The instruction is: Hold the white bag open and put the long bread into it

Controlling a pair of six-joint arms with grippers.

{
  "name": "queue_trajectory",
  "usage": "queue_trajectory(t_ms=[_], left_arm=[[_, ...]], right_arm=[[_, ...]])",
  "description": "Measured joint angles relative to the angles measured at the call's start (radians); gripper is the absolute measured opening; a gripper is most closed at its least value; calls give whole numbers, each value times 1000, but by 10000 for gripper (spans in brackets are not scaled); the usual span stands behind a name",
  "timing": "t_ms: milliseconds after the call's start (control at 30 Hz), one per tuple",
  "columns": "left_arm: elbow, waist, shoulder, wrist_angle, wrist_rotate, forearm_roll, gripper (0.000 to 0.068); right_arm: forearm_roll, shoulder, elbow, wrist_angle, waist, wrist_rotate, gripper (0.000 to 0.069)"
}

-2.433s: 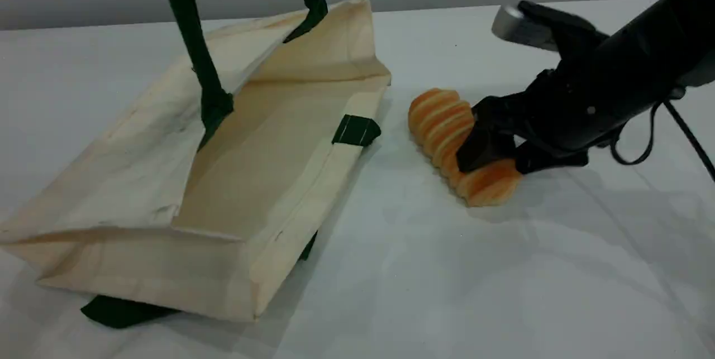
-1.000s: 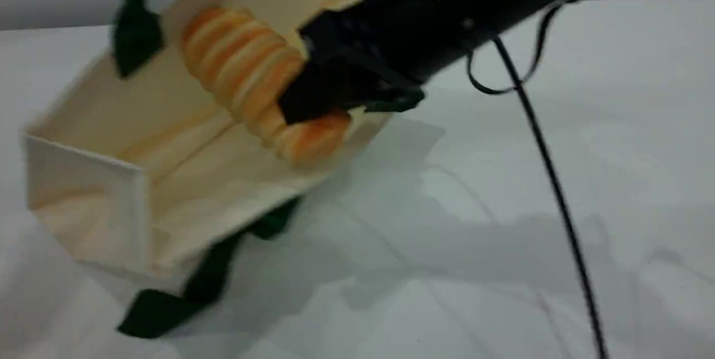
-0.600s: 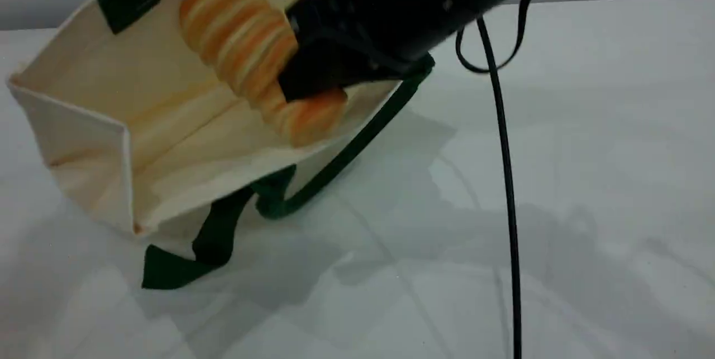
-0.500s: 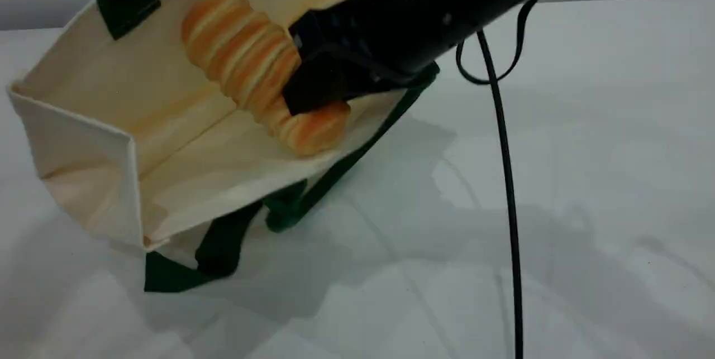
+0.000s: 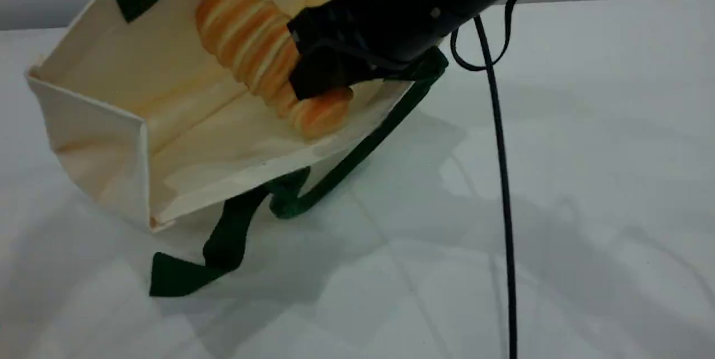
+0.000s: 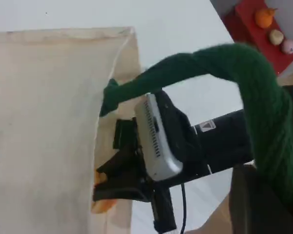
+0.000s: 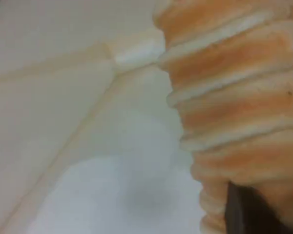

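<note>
The white bag (image 5: 111, 85) hangs tilted with its mouth wide open toward the scene camera. One dark green handle (image 5: 223, 236) trails on the table. The other handle (image 6: 224, 58) rises to my left gripper (image 6: 271, 195), which is shut on it at the left wrist view's bottom right. My right gripper (image 5: 321, 77) is shut on the long bread (image 5: 251, 46), a ridged golden-orange loaf, and holds it inside the bag's mouth just above the lower wall. The right wrist view shows the bread (image 7: 234, 97) close up against the bag's cream lining (image 7: 63, 122).
A black cable (image 5: 500, 180) hangs from the right arm down across the white table (image 5: 586, 236). In the left wrist view a red box (image 6: 254, 29) with small round items sits beyond the table's edge.
Earlier the bread lay on the table in my right gripper beside the flat bag. It has since been carried into the raised, opened bag; in the last half second bag and bread shifted slightly up and right.
</note>
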State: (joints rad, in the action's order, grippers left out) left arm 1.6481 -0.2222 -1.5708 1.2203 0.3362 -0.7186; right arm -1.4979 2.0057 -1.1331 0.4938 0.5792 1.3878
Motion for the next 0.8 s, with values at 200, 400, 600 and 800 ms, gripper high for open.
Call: queue_trajectory(t_ms=[200, 400, 600, 800], left_arm=[[0, 0, 0, 1, 7, 0, 85], [0, 0, 0, 1, 22, 0, 85], [0, 0, 0, 0, 22, 12, 85], [0, 0, 0, -21, 22, 12, 85]], right_arm=[[3, 1, 0, -24, 0, -1, 78], [-1, 1, -1, -19, 0, -1, 170], [-1, -4, -1, 28, 0, 0, 477], [5, -43, -1, 141, -1, 8, 596]])
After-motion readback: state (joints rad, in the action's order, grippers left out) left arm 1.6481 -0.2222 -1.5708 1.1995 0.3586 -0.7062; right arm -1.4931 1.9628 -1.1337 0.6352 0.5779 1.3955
